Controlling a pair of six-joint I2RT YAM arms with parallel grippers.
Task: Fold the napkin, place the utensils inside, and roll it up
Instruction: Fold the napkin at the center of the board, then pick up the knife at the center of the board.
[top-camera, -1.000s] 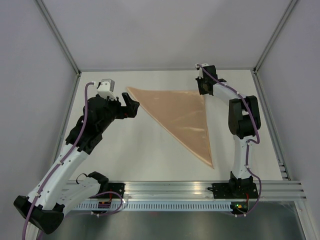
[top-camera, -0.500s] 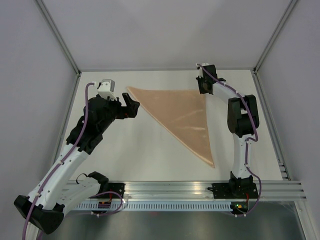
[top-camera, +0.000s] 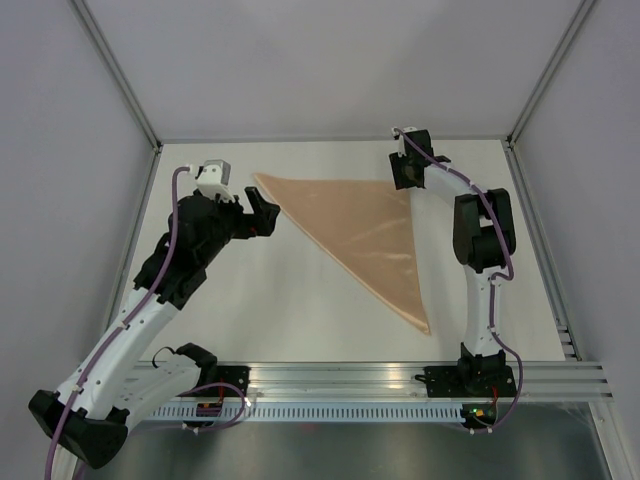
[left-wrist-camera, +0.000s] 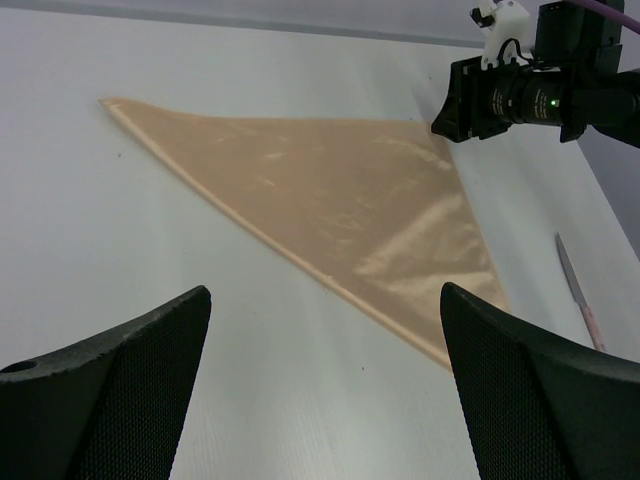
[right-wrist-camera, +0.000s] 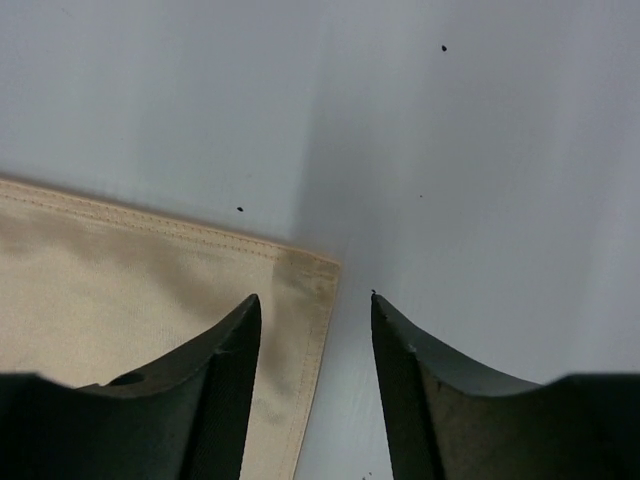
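Observation:
The peach-orange napkin (top-camera: 365, 225) lies flat on the white table, folded into a triangle with its long edge running from far left to near right. My right gripper (top-camera: 405, 180) hovers over its far right corner, jaws open; in the right wrist view (right-wrist-camera: 314, 296) the hemmed corner (right-wrist-camera: 300, 275) lies flat between and below the fingers, gripped by neither. My left gripper (top-camera: 267, 216) stands wide open just off the napkin's far left tip, holding nothing (left-wrist-camera: 325, 290). A slender pale utensil (left-wrist-camera: 578, 290) lies on the table right of the napkin (left-wrist-camera: 340, 190); the top view does not show it.
The right arm's upright links (top-camera: 485, 240) stand just right of the napkin. Grey walls and a metal frame (top-camera: 535, 230) close the table on the left, far and right sides. A rail (top-camera: 400, 375) runs along the near edge.
My right gripper's jaws have parted over the napkin's far right corner, which lies flat. The left arm has stayed put.

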